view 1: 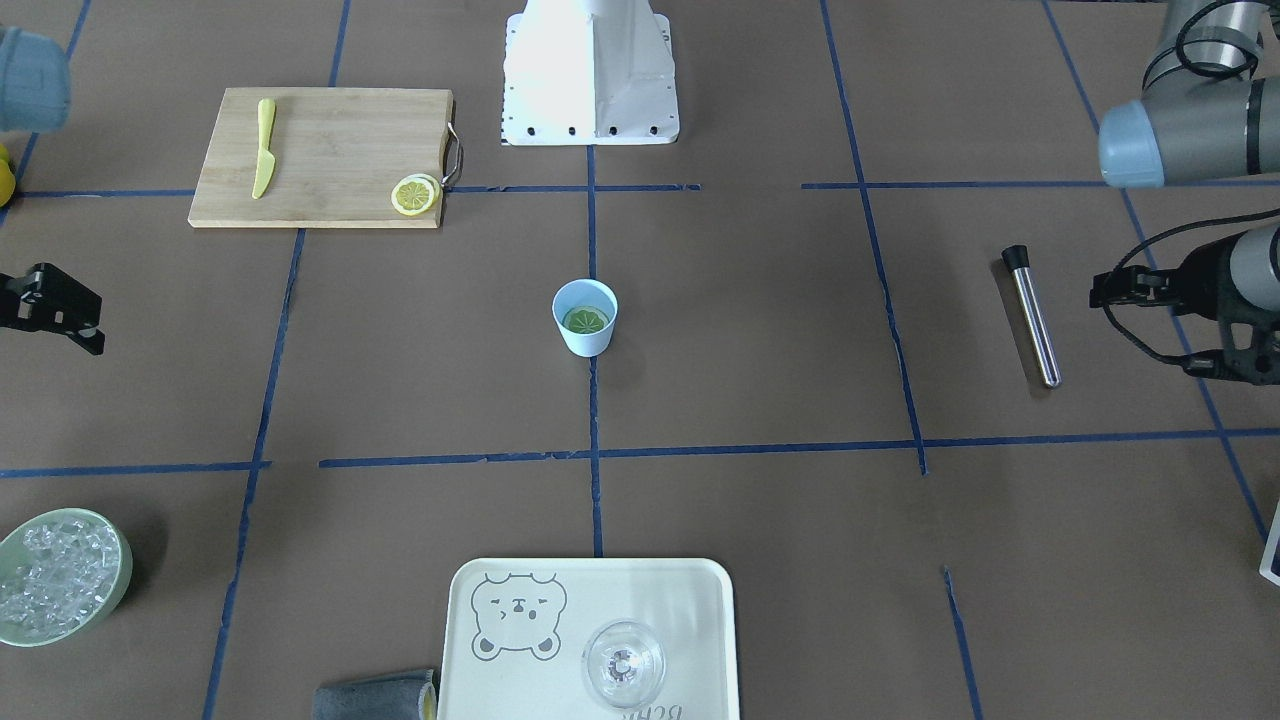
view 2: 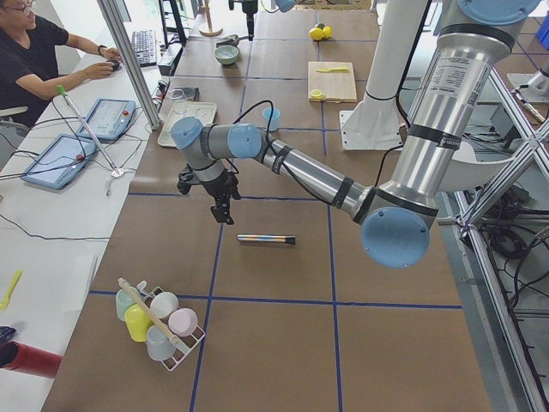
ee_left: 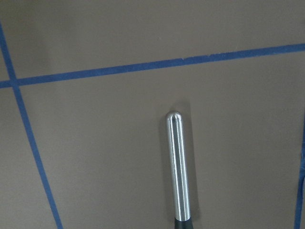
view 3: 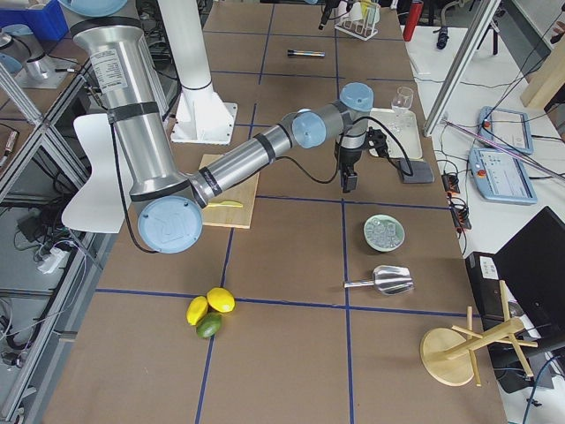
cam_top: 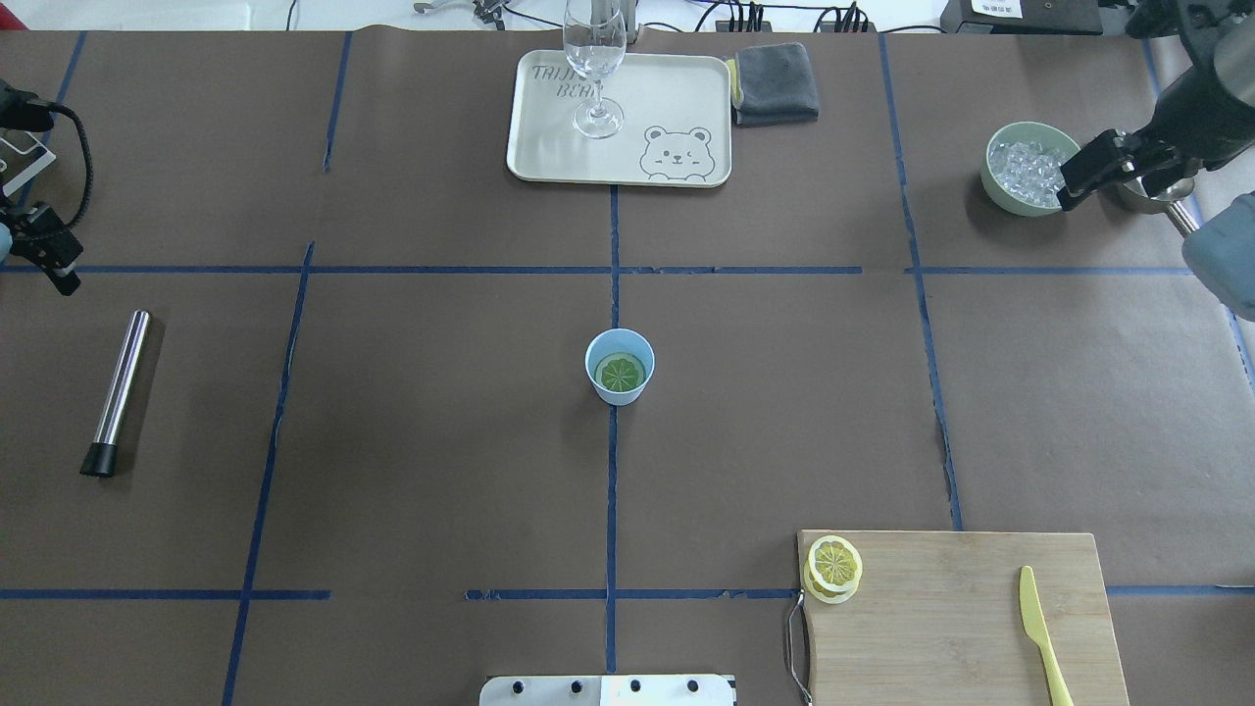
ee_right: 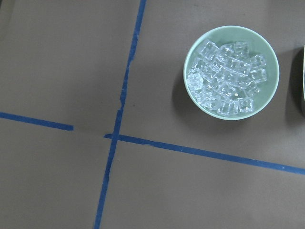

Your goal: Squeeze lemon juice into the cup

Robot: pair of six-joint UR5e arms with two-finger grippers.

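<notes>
The light-blue cup (view 1: 585, 340) stands upright at the middle of the table, also in the overhead view (cam_top: 620, 392). One lime slice (view 1: 586, 319) lies flat inside it, green. Lemon slices (cam_top: 834, 567) are stacked on the corner of the wooden cutting board (cam_top: 941, 618). My left gripper (cam_top: 47, 257) hangs at the table's left edge above a steel muddler (cam_top: 118, 392). My right gripper (cam_top: 1083, 175) hovers by the ice bowl (cam_top: 1020, 172). Both are far from the cup and hold nothing. Their jaws are too small to judge.
A yellow knife (cam_top: 1041, 632) lies on the cutting board. A tray (cam_top: 549, 147) with a clear glass (cam_top: 595, 74) and a grey cloth (cam_top: 775, 83) are at the far side. A metal scoop (view 3: 388, 281) lies beyond the ice bowl.
</notes>
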